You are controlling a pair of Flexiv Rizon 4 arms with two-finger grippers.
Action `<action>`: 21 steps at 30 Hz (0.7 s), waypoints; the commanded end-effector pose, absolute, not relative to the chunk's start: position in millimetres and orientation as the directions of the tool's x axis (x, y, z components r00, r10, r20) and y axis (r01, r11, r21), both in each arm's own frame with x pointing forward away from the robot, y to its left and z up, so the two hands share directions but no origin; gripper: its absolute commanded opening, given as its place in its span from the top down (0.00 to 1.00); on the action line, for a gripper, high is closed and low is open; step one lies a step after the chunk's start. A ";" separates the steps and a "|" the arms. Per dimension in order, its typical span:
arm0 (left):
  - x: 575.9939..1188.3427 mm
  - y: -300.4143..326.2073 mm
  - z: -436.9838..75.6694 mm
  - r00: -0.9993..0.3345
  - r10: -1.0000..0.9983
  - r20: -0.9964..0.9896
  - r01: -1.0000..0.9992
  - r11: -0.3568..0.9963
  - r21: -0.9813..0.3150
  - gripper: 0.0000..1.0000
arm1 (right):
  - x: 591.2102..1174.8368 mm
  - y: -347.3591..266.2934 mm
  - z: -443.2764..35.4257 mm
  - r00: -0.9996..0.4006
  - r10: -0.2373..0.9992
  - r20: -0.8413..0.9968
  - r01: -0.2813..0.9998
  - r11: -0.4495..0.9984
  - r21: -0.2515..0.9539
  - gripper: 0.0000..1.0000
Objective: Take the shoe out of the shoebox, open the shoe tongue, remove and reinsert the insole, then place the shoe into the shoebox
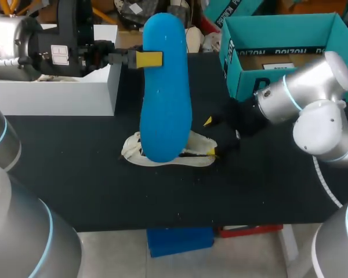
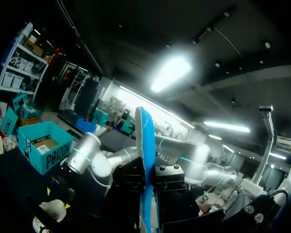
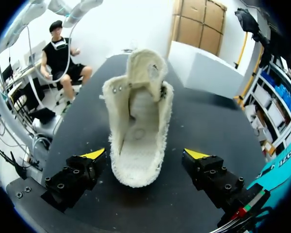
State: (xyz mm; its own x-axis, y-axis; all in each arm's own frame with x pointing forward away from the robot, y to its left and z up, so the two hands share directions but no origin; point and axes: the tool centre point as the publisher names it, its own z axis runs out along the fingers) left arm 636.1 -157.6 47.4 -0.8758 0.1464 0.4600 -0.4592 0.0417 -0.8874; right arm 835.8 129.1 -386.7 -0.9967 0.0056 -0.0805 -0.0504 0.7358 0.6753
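Seems to be the insole step: take-out half done, put-back half not yet. Holds the blue insole up high over the table with the left gripper, fingers pinched tight on the top end, long part hanging straight down. Has the cream shoe lying on the dark table right under the insole's low end, out of the teal shoebox, mouth open and tongue standing up. Has the right gripper low at one end of the shoe, fingers wide apart, one on each side, not touching it as far as can be seen.

Next, most likely: bring the insole down, point its low tip into the shoe's mouth and slide it toward the toe. Calls for a steady shoe, so maybe squeeze the shoe's end with the right fingers first. Calls for a slow hand too, with a bendy insole that could fold or catch on the tongue.
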 end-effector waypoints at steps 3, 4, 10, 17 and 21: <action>636.3 -158.6 47.7 -0.876 0.144 0.461 -0.460 0.044 -0.887 1.00 | 849.9 140.8 -374.5 -0.999 -0.006 -0.050 -0.015 0.983 0.182 0.21; 636.3 -158.6 47.7 -0.876 0.144 0.461 -0.460 0.044 -0.887 1.00 | 851.0 142.3 -375.4 -0.999 -0.006 -0.053 -0.014 0.989 0.146 0.22; 636.3 -158.6 47.7 -0.876 0.144 0.461 -0.460 0.044 -0.887 1.00 | 855.2 154.7 -380.4 -0.999 -0.003 -0.042 -0.003 1.000 0.004 0.25; 636.3 -158.6 47.7 -0.876 0.144 0.461 -0.460 0.044 -0.887 1.00 | 858.2 172.3 -383.4 -0.999 -0.006 -0.046 -0.003 0.998 -0.059 0.38; 636.3 -158.6 47.7 -0.876 0.144 0.461 -0.460 0.044 -0.887 1.00 | 860.3 183.3 -386.0 -0.998 -0.015 -0.055 -0.009 0.995 -0.099 0.41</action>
